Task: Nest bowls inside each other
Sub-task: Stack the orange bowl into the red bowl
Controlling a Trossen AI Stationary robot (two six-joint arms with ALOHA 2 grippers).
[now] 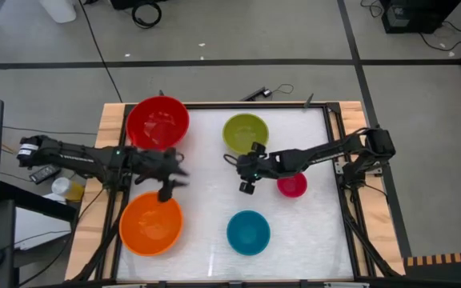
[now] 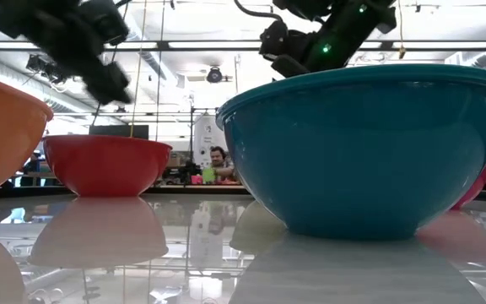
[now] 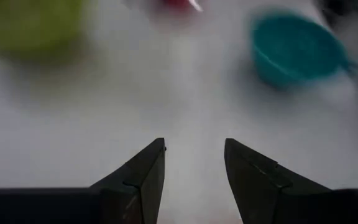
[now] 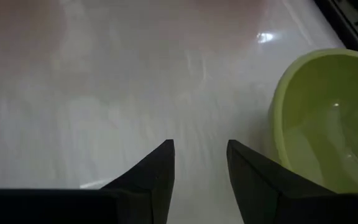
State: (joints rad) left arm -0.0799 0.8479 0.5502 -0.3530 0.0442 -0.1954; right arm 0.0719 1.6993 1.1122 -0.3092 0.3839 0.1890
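Note:
Five bowls stand apart on the white table, each resting on its base: red (image 1: 158, 122) far left, yellow-green (image 1: 245, 133) far middle, orange (image 1: 150, 223) near left, blue (image 1: 248, 232) near middle, magenta-pink (image 1: 292, 185) right of centre. My left gripper (image 1: 176, 173) hovers between the red and orange bowls, open with nothing between its fingers (image 3: 194, 144). My right gripper (image 1: 243, 171) hangs above the table just near of the yellow-green bowl (image 4: 328, 124), beside the magenta-pink bowl. It is open and holds nothing (image 4: 201, 144).
The table's dark frame (image 1: 333, 136) and wooden edge strips border the white surface. Bare table lies between the two grippers at the centre. In the low view the blue bowl (image 2: 365, 152) fills the foreground, with the red bowl (image 2: 106, 165) behind on the left. A person sits far off in the room.

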